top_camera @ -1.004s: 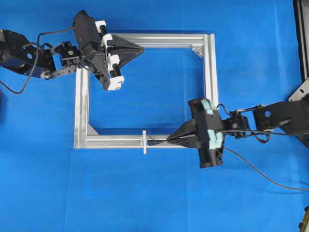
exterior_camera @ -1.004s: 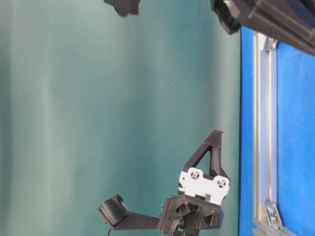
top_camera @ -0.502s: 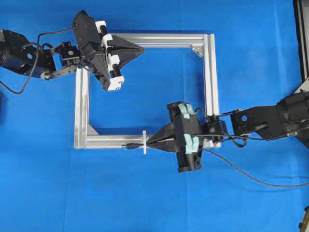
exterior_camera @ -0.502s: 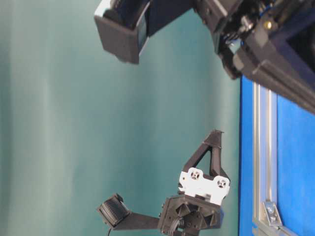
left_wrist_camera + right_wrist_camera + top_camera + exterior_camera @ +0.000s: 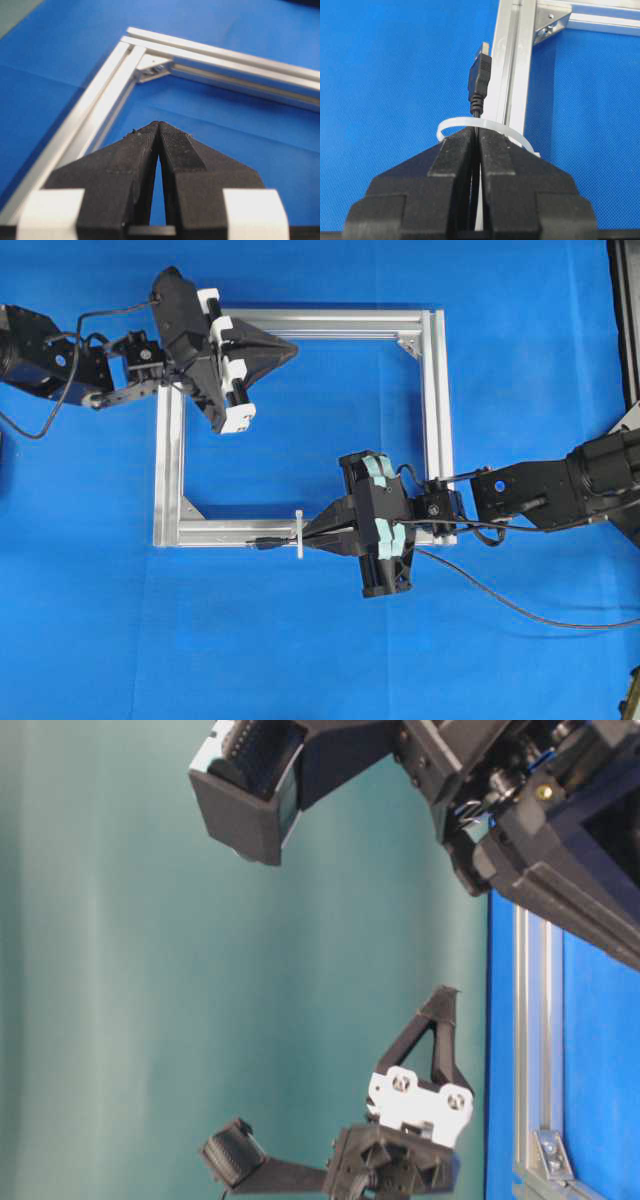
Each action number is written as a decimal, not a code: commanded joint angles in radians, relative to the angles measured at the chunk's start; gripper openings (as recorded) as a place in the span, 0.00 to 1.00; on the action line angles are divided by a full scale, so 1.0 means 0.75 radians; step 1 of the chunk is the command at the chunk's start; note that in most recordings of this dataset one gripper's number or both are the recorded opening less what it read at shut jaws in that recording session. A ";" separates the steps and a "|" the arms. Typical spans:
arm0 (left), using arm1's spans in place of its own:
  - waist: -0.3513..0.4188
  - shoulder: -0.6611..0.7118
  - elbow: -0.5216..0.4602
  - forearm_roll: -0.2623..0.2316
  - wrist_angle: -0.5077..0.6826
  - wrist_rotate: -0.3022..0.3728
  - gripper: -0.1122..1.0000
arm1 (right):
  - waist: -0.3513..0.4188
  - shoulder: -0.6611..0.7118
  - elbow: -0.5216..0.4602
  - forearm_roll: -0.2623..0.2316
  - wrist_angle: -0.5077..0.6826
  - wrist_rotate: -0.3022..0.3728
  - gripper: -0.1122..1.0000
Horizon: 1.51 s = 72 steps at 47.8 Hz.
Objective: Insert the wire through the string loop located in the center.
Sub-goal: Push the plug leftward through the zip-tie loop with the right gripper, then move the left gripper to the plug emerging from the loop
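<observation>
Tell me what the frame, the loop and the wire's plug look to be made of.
Frame: most likely extruded aluminium, going by its brushed silver sheen and long grooves. String loop: a flat, smooth, milky white band, so more likely a plastic tie than string. Wire: matte black moulded plug, probably plastic or rubber, ribbed at the neck, with a metallic tip.

A robotics lab bench; blue cloth (image 5: 300, 640), teal backdrop (image 5: 150, 970), aluminium frame (image 5: 435, 420).
</observation>
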 commanded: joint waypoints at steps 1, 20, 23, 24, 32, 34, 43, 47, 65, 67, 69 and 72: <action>-0.039 -0.055 0.010 0.004 -0.006 -0.006 0.10 | 0.000 -0.020 -0.018 0.002 -0.006 0.002 0.08; -0.284 -0.129 0.127 0.004 -0.006 -0.090 0.10 | 0.000 -0.020 -0.016 0.002 -0.004 0.002 0.08; -0.329 -0.139 0.149 0.004 -0.006 -0.121 0.10 | 0.000 -0.020 -0.016 0.002 -0.004 0.002 0.08; -0.342 -0.141 0.155 0.004 -0.006 -0.127 0.10 | 0.000 -0.020 -0.016 0.002 -0.004 0.002 0.08; -0.438 -0.153 0.178 0.004 -0.006 -0.147 0.10 | 0.000 -0.020 -0.014 0.002 -0.006 0.002 0.08; -0.460 -0.153 0.176 0.004 -0.006 -0.149 0.10 | 0.000 -0.020 -0.014 0.002 -0.006 0.002 0.08; -0.526 -0.147 0.166 0.004 -0.006 -0.147 0.10 | 0.000 -0.018 -0.014 0.002 -0.006 0.002 0.08; -0.532 -0.145 0.164 0.004 -0.004 -0.147 0.10 | 0.000 -0.020 -0.014 0.002 -0.004 0.002 0.08; -0.554 -0.137 0.141 0.004 0.055 -0.141 0.10 | 0.000 -0.020 -0.012 0.004 0.006 0.002 0.08; -0.562 -0.133 0.137 0.008 0.063 -0.133 0.10 | 0.000 -0.020 -0.014 0.002 0.006 0.002 0.08; -0.575 -0.133 0.133 0.008 0.070 -0.129 0.11 | 0.000 -0.020 -0.012 0.002 0.006 0.002 0.08; -0.585 -0.131 0.131 0.010 0.072 -0.129 0.14 | 0.000 -0.020 -0.014 0.002 0.006 0.002 0.08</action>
